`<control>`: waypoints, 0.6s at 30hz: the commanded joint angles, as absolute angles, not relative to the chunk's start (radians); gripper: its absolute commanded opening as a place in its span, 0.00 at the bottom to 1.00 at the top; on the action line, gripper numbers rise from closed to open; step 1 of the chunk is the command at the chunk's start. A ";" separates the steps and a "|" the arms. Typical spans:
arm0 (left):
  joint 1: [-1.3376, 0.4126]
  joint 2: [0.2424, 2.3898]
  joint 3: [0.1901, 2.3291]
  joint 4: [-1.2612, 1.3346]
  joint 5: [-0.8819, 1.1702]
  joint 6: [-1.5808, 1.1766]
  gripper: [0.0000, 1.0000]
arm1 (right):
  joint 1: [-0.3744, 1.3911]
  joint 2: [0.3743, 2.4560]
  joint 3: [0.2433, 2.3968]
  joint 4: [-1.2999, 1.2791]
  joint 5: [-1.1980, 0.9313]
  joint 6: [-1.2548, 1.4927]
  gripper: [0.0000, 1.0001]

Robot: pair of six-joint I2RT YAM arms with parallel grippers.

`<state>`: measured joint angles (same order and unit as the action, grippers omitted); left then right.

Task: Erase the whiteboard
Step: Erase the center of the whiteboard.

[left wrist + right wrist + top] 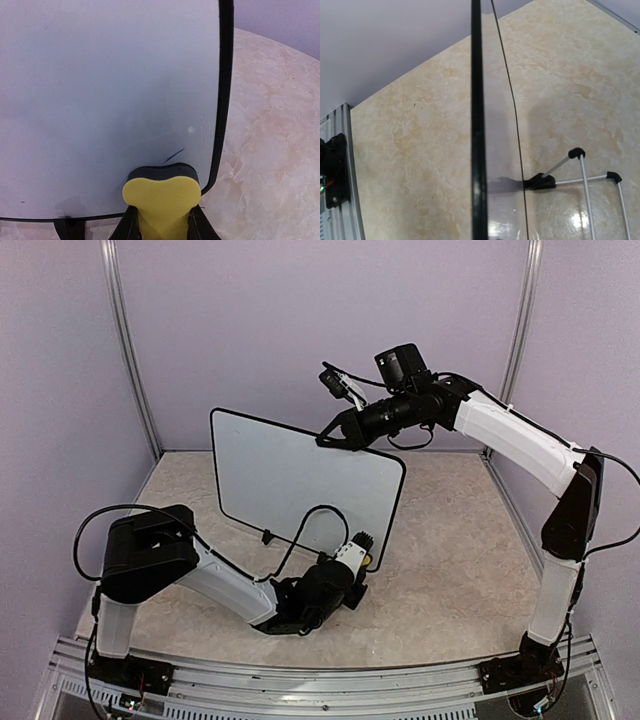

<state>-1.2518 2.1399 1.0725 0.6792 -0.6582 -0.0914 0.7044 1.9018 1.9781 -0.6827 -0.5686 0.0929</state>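
At the bench [450, 540] centre, a whiteboard [290, 480] stands upright, almost clean.
Left pincer [358, 555] pinches a yellow eraser [161, 197] at its 5 o'clock corner; right pincer [335, 437] is clamped shut on the 12 o'clock edge.

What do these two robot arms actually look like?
The left arm and right arm match: smooth white shells on the long links, bulky black joints, and thin black cables looping outside. Each ends in a dark two-finger gripper, the left gripper and the right gripper. A boxy black camera sits on the right wrist.
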 commanded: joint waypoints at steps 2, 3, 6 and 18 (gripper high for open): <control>-1.198 2.008 1.125 0.859 -0.720 -0.034 0.00 | 0.743 1.996 1.903 -0.882 -0.597 0.184 0.00; -1.197 2.000 1.124 0.860 -0.713 -0.032 0.00 | 0.742 1.996 1.903 -0.881 -0.597 0.184 0.00; -1.194 1.980 1.131 0.852 -0.697 -0.034 0.00 | 0.741 1.995 1.910 -0.886 -0.597 0.185 0.00; -1.209 2.137 1.096 0.721 -0.669 -0.136 0.00 | 0.739 1.998 1.902 -0.865 -0.604 0.195 0.00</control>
<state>-1.2423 2.0468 1.0996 0.8066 -0.6697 -0.0895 0.6907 1.9072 1.9820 -0.6769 -0.5442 0.0956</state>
